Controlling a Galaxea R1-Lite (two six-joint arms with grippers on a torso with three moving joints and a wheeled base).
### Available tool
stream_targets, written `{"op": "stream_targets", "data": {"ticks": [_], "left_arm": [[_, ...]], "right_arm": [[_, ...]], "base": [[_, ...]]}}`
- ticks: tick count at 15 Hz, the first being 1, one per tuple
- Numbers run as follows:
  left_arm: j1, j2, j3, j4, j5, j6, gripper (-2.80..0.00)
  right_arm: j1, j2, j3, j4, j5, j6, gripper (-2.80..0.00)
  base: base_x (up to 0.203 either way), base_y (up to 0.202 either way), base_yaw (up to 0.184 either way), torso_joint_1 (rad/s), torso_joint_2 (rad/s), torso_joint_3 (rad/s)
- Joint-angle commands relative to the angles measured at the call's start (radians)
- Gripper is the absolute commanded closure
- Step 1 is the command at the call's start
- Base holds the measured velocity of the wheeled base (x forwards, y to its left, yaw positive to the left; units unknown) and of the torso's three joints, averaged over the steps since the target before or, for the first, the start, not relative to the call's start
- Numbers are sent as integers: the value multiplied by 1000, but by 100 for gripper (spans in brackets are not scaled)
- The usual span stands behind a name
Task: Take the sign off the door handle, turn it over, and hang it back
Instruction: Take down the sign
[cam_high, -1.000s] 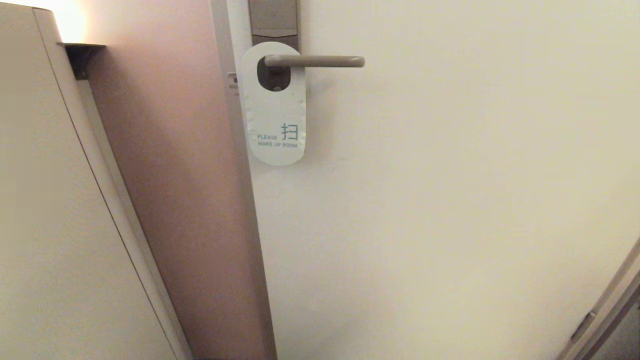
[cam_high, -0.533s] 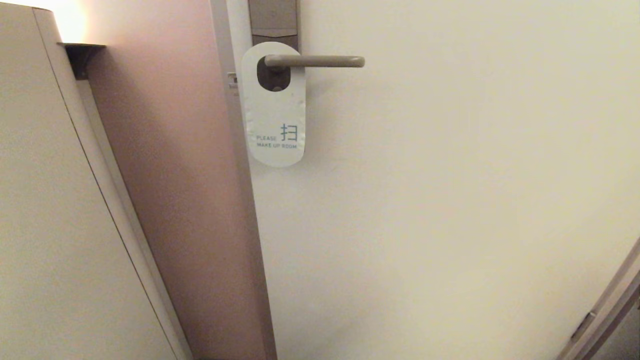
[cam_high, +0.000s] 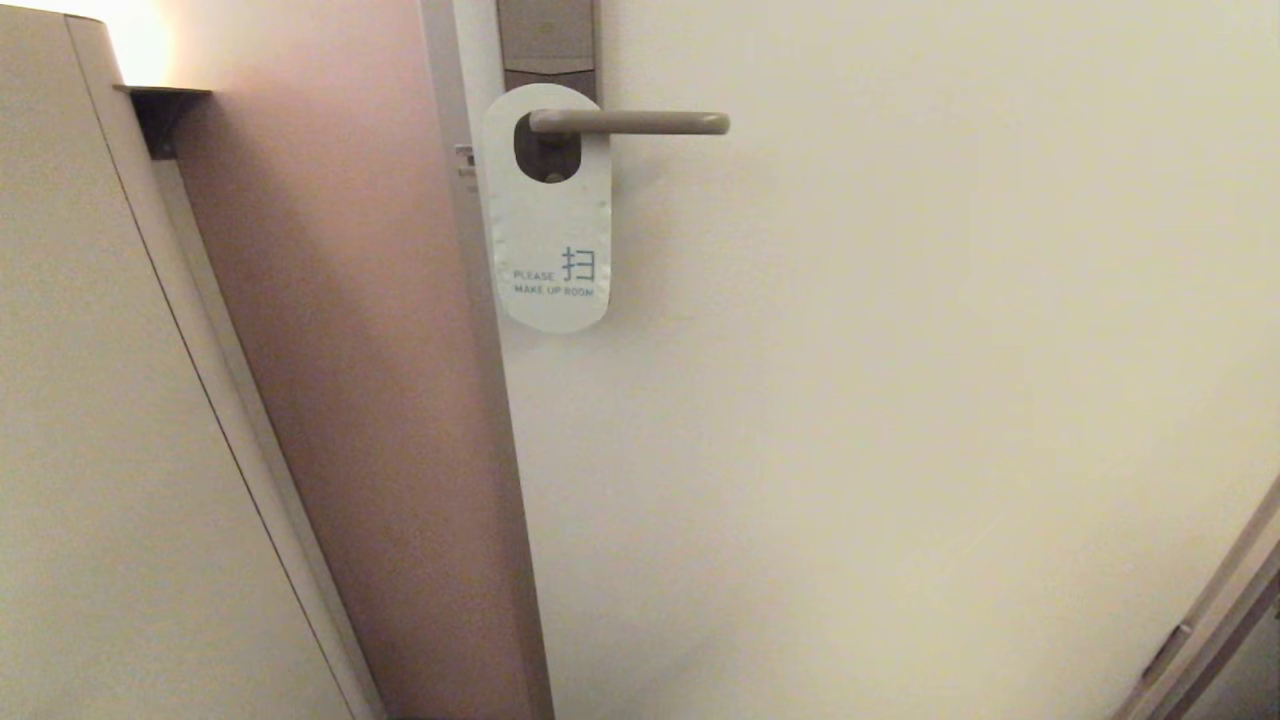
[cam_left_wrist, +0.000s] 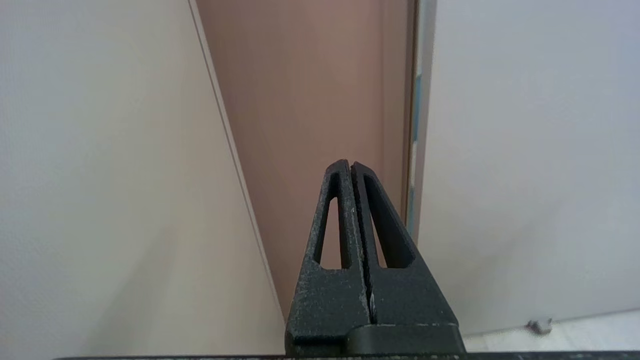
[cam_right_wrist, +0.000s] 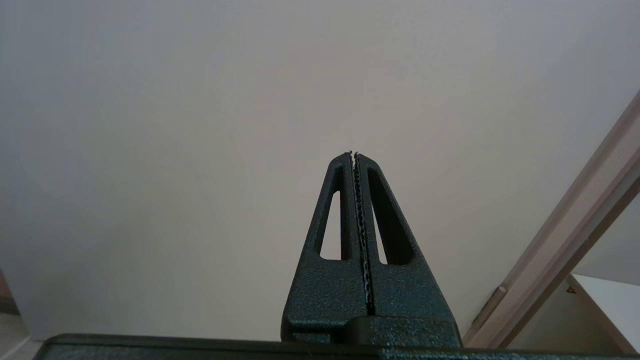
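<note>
Sign (cam_high: 547, 205), white oval-holed card, hung on beige lever handle (cam_high: 628, 122) at twelve o'clock. Left end effector (cam_left_wrist: 351, 163) and right end effector (cam_right_wrist: 354, 154) closed, empty, away. Removal unstarted; next: reach, open, pinch lower edge.

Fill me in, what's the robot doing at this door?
Nothing is being handled yet. The sign hangs on the door handle by its oval hole, white "PLEASE MAKE UP ROOM" side facing out. The left hand is shut and empty, pointing toward the door's edge. The right hand is shut and empty too, facing the plain door. Neither shows in the head view, so both are away from the sign.
</note>
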Motion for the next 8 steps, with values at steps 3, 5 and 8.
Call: {"op": "stream_targets", "data": {"ticks": [3, 5, 8], "left_arm": [[0, 169, -133, 3, -9, 0, 0], [-1, 219, -189, 2, -25, 3, 0], [-2, 308, -249, -8, -52, 5, 0]], "right_arm": [[-1, 0, 0, -1, 0, -1, 0], [0, 0, 0, -1, 0, -1, 0], [0, 0, 0, -1, 0, -1, 0]], "base": [[0, 0, 0, 0, 0, 0], [0, 0, 0, 0, 0, 0], [0, 0, 0, 0, 0, 0]]}}
